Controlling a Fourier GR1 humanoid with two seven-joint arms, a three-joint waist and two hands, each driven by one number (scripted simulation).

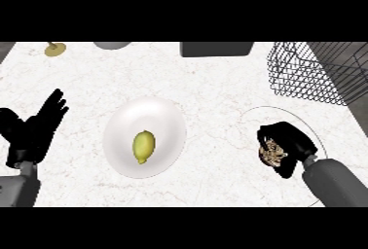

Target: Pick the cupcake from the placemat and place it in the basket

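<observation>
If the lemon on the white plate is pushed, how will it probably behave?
The lemon looks oval and smooth, so it would probably roll sideways. It lies loose on the glossy plate, so it may also slide. It seems small, likely light.

lemon (144, 147) on plate (164, 113), basket (316, 73) far right

Two smooth grey rounded forearms are showing, each ending in a matte black hand, the left hand (32, 129) and the right hand (287, 143), with slender fingers.
</observation>
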